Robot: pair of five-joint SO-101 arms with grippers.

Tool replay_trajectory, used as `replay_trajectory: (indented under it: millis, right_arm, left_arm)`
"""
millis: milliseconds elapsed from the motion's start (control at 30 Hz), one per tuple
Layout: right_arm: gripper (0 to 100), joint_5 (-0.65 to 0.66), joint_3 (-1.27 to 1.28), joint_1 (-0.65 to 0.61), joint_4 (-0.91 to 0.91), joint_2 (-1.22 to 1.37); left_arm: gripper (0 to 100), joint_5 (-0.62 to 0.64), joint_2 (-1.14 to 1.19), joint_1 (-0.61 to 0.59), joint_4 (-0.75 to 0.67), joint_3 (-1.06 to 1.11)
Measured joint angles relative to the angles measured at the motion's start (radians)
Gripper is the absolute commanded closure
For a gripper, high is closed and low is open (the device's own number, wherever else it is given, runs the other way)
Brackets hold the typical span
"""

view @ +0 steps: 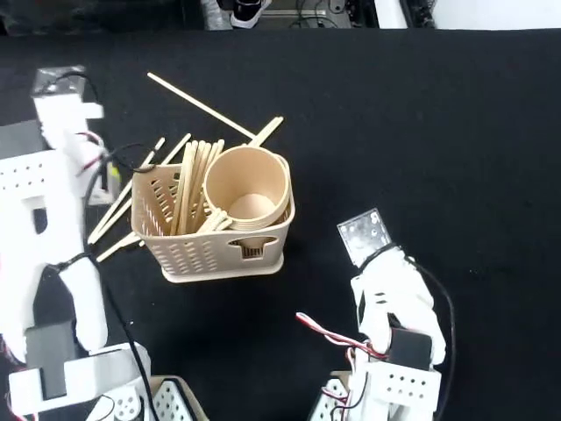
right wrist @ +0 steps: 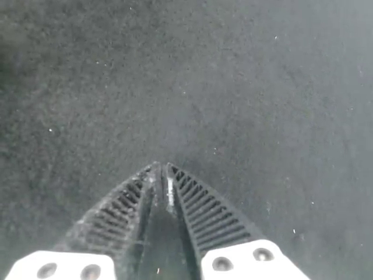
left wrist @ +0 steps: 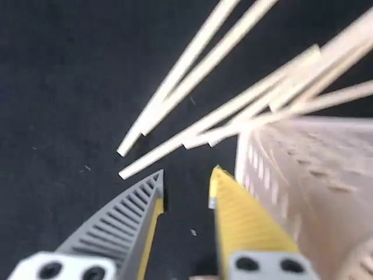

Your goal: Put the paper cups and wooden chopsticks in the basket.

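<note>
hovering left gripper [left wrist: 187, 171] spread beside basket [left wrist: 303, 175] wall, facing loose chopsticks [left wrist: 262, 90] just ahead, long axes fanning away along the rim, cups [view: 247, 184] sitting inside; resting right gripper [right wrist: 161, 169] pressed together, empty, well apart.

high: overhead, far, facing down | wrists: close above table [right wrist: 233, 87] | high+left share basket [view: 210, 250]

Even, fairly bright light from above, soft shade inside the basket [view: 210, 254], glare on the white left arm [view: 35, 202], matte black table [view: 438, 132].
</note>
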Motion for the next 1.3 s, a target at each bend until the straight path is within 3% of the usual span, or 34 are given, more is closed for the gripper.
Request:
replay_trajectory:
  millis: [167, 467, 700, 833, 1033, 1300]
  right_arm:
    - [98.5, 0.000, 0.000, 0.000, 0.000, 0.000]
    - [98.6, 0.000, 0.000, 0.000, 0.000, 0.000]
    - [98.6, 0.000, 0.000, 0.000, 0.000, 0.000]
    - [98.6, 0.000, 0.000, 0.000, 0.000, 0.000]
    - [98.6, 0.000, 0.000, 0.000, 0.000, 0.000]
    - [98.6, 0.000, 0.000, 0.000, 0.000, 0.000]
  left_arm:
    - [81, 0.064, 0.002, 0.117, 0.017, 0.048]
    - [80, 0.311, 0.012, 0.410, 0.005, 0.114]
    - [80, 0.351, 0.014, 0.460, -0.101, 0.189]
    - [79, 0.229, 0.020, 0.402, -0.121, 0.173]
    - [76, -0.032, 0.163, 0.153, -0.155, -0.005]
    - [76, -0.215, 0.585, 0.140, -0.014, -0.377]
